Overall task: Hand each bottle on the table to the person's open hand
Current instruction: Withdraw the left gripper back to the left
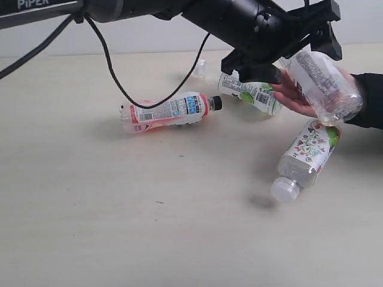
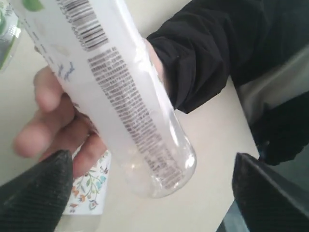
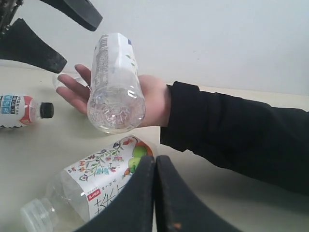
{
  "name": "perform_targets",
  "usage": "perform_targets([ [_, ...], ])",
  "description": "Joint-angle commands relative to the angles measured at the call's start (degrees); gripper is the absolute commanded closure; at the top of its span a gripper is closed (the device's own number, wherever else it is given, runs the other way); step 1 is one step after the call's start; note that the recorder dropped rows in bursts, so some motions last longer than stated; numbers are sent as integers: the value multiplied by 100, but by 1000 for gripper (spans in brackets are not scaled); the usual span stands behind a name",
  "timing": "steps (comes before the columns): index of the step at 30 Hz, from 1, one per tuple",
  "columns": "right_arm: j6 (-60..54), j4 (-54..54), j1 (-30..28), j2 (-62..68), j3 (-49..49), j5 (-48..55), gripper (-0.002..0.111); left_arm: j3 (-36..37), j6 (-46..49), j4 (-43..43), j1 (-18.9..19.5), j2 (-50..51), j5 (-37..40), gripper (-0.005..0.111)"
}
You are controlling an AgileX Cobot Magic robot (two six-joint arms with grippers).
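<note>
On the right of the broad pale beige wood-grain table [image 1: 90, 227], the black left gripper [image 2: 150, 155] stands with jaws spread wide, gripping nothing, while the black right gripper [image 3: 153, 159] is pressed closed and empty. The person's open hand [image 1: 293, 95] cradles the clear white-printed bottle [image 1: 320, 81] (between those wide jaws), tilted, base toward the near right. On the table lie the pink-labelled bottle [image 1: 170, 112], black cap pointing right, the green-accented bottle [image 1: 254, 92] behind the hand, and the floral-labelled bottle [image 1: 308, 155], white cap near-left.

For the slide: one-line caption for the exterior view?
Open left gripper straddles a white-label bottle resting in the person's hand; pink bottle, green bottle and floral bottle lie on the table.
</note>
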Motion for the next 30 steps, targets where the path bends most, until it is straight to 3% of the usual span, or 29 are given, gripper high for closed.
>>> perform_targets([
  [1,-18,4,-32,-35,26,-32,108,-21,-33,857,13,-332,388,22],
  [6,-18,4,-32,-35,26,-32,108,-21,-377,2962,-37,-870,1472,22],
  [8,-18,4,-32,-35,26,-32,108,42,-511,3681,-110,-1087,2040,28],
  [13,-18,4,-32,-35,26,-32,108,953,-500,4314,-123,-2013,2210,63],
  [16,-18,4,-32,-35,26,-32,108,1663,-500,4539,-110,-2750,2175,94],
  [18,-18,4,-32,-35,26,-32,108,2069,-500,4657,-110,-3213,2062,107],
  [30,-18,4,-32,-35,26,-32,108,3442,-375,5068,-110,-4703,1834,107],
])
